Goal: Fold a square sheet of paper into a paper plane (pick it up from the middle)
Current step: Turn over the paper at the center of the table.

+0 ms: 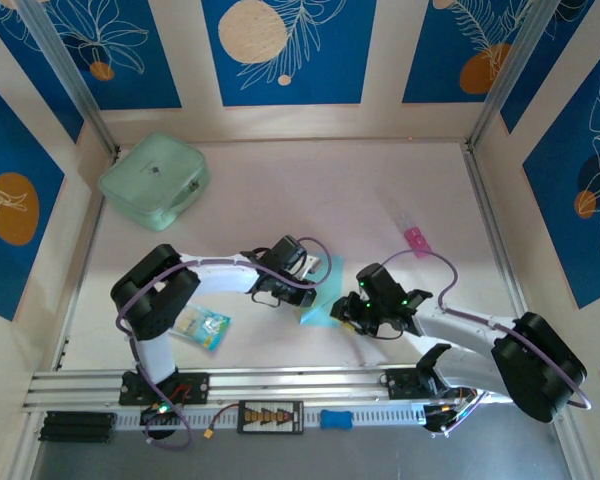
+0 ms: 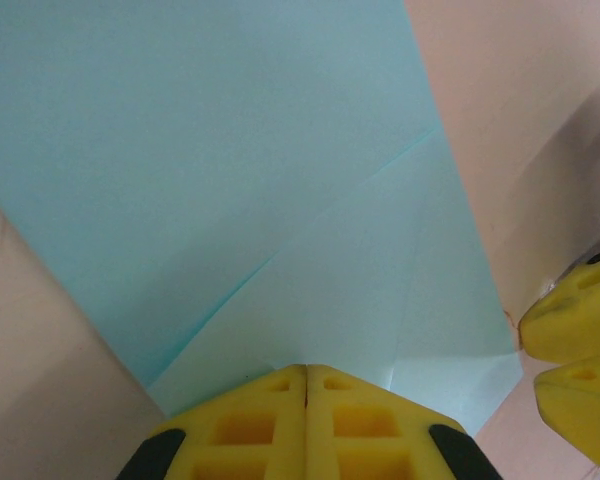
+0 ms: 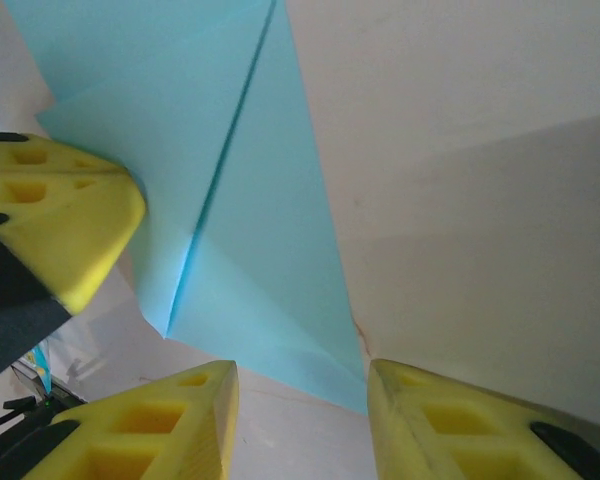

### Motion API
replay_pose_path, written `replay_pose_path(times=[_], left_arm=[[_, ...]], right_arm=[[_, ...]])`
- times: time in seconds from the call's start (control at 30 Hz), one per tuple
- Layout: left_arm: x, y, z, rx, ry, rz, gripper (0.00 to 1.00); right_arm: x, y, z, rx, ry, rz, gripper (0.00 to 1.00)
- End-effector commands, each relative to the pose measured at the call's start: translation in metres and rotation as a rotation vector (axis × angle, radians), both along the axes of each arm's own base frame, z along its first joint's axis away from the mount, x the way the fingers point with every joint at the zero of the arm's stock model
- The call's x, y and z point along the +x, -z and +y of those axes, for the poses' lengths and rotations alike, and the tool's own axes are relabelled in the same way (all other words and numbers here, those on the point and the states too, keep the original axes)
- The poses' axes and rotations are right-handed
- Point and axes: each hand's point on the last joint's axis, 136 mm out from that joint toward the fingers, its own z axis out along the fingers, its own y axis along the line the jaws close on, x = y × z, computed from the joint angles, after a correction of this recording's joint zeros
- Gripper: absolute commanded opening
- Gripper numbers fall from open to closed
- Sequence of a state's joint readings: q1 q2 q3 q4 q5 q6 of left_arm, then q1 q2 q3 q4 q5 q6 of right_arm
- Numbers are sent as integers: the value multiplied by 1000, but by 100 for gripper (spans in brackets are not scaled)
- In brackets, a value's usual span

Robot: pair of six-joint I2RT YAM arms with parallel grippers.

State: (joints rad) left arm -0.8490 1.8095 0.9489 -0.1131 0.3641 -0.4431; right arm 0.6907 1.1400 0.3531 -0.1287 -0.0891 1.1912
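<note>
pale worktop [image 1: 280,200] between blue-panelled walls [image 1: 290,50]; mint-green pouch [image 1: 152,178] far left, printed packet [image 1: 202,327] by left base, pink item [image 1: 417,238] off right, all well clear. left fingers [image 2: 270,420] clenched, tips on the creased light-blue sheet of paper [image 1: 320,305] mid-worktop; pinched or just pressed, cannot tell. right fingers [image 3: 450,420] released, parted beside its corner. sheet's edges cut off up close.

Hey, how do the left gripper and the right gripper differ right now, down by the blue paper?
The left gripper has its jaws shut, with the fingers pressed together. The right gripper has its jaws apart and clamps nothing. The left gripper's tips sit at a creased part of the paper, while a pointed corner of the paper lies between the right gripper's fingers. Both have yellow fingers and are close over the same light-blue paper.
</note>
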Motion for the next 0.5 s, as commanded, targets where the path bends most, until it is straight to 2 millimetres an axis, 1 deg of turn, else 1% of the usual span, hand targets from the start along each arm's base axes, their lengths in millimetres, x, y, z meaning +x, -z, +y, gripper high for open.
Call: replay_pose_path(times=[0.0, 0.27, 0.47], left_arm=[[-5, 17, 14, 56, -9, 30, 4], [-4, 12, 12, 42, -19, 25, 4], [-4, 13, 11, 36, -21, 33, 4]], right_arm=[[8, -13, 14, 46, -22, -26, 40], [8, -1, 9, 5, 6, 3, 40], [16, -3, 18, 44, -10, -23, 40]])
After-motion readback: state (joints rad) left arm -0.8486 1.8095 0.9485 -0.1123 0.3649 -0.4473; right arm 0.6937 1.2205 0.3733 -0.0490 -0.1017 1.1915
